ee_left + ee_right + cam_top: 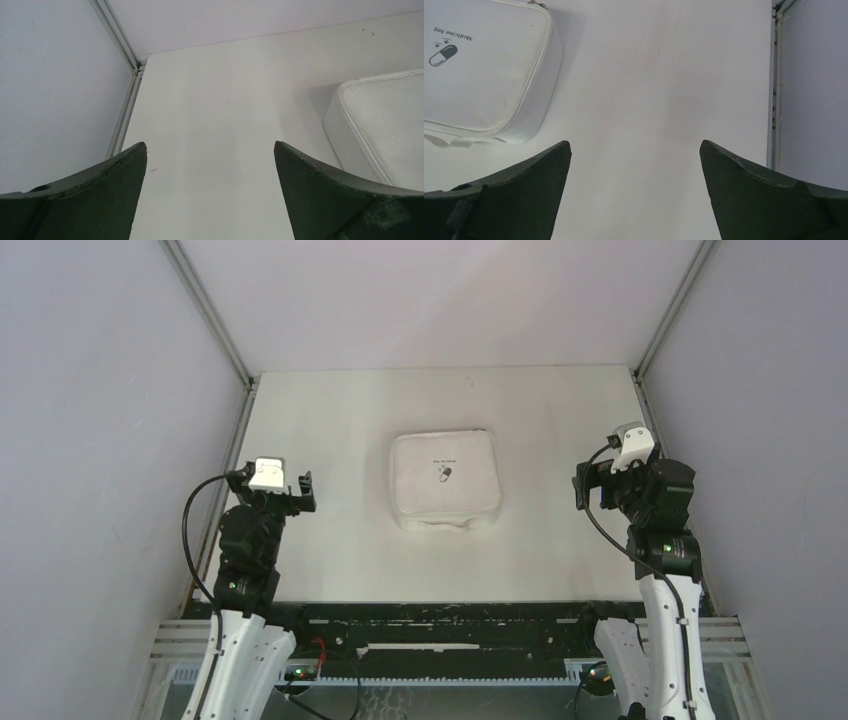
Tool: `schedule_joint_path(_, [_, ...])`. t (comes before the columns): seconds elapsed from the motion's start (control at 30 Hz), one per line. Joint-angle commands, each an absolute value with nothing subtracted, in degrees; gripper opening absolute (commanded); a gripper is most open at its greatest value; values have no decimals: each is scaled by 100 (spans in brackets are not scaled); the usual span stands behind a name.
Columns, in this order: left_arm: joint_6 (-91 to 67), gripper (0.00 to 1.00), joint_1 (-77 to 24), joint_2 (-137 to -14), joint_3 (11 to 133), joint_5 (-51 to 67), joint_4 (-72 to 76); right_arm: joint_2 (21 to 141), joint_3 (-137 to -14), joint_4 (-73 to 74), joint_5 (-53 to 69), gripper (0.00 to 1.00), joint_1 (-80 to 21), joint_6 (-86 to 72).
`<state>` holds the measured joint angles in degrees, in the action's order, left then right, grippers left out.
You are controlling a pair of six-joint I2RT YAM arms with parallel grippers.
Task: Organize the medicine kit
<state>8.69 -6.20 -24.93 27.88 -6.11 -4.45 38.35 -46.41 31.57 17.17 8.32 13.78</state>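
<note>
Bag [445, 480] and arms were all that showed on the table [330, 430]. It was a white medicine bag with a pill picture on its lid, lying flat near the middle of the table, and its zip looked shut all the way round. No loose things lay beside it. A shut bag like this could be one waiting to be opened and filled, or one already packed and zipped, and I could not tell which.

Whatever came next, a good way to handle the bag would be slow and gentle, I think. It looked soft, so it might slide or squash if pushed from one side only. One arm could hold it steady while the other worked at the small zip pull near its far edge, which was hard to see.

Left gripper [300, 490] hung near the left edge of the table, with its fingers wide apart and nothing between them. Right gripper [583, 487] hung near the right edge, also spread wide and holding nothing. The bag lay between the two, well apart from both.
</note>
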Motion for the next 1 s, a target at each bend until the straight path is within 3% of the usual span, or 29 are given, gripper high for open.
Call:
schedule_joint_path(0.0, [970,100,-537,-2442,2791,-449,-378,3796,-4629,2993,1867,100,881,1463])
schedule_joint_path(0.97, [984,100,-535,-2474,2803,-293,-437,3707,-4632,3048,2116,100,1006,1474])
